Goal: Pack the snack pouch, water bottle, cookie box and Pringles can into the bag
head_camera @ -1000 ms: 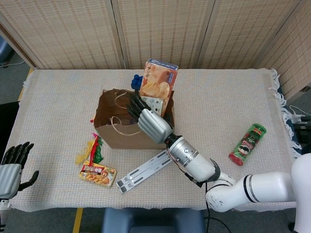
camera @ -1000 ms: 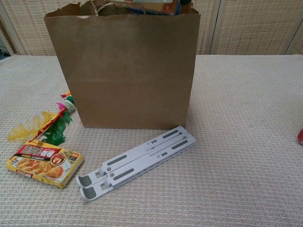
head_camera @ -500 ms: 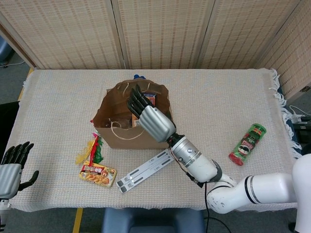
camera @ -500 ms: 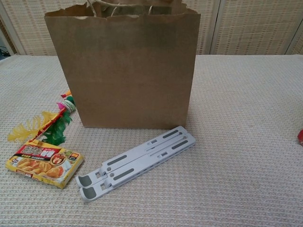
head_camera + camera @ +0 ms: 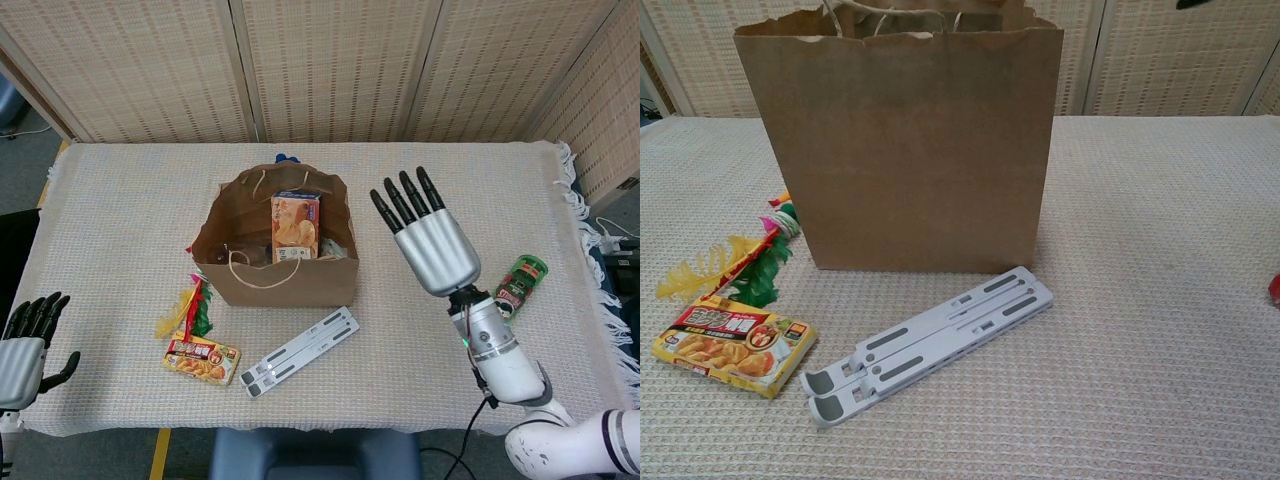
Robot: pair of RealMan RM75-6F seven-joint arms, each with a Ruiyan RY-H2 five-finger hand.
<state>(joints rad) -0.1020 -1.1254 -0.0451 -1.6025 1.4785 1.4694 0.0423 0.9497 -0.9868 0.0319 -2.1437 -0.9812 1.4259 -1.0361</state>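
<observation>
Nearest me, my left hand (image 5: 22, 345) idles empty, fingers apart, off the table's (image 5: 120, 190) front left corner. My right hand (image 5: 432, 240) hovers spread wide, holding nothing, between the bag and the Pringles can (image 5: 512, 287) lying near the right edge: that looks next. Mid-table, the cookie box (image 5: 294, 227) stands inside the bag (image 5: 902, 150). Pouch and bottle I can't confirm.

1 bag (image 5: 275, 275), 1 cookie box (image 5: 295, 226), 1 Pringles can (image 5: 520, 283)
</observation>
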